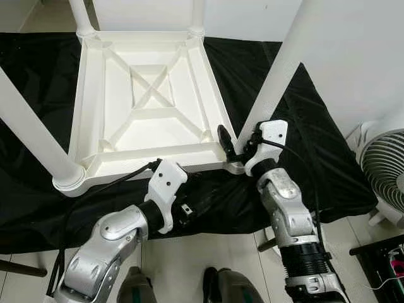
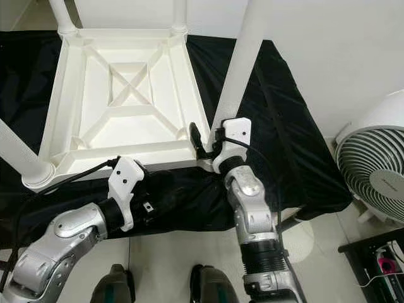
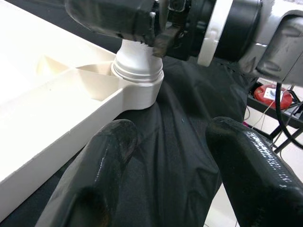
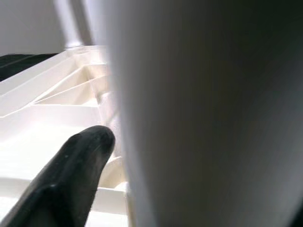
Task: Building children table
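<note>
Nearest, left pincer (image 1: 187, 201) spread over black cloth (image 1: 303, 126) beside upturned white table (image 1: 148, 101). Right pincer (image 1: 232, 146) open around the table's near right leg (image 1: 281, 69) at its socket.

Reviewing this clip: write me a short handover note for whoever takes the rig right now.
Right gripper: fingers around the base of the near-right white plastic leg, at its corner socket.
Left gripper: open and empty, low over the black cloth beside the near edge of the upturned white plastic tabletop.
Done: all four legs stand in their corner sockets.
Left: whether the near-right leg is fully seated cannot be told; check it, back the right gripper away, then turn the table upright.
</note>
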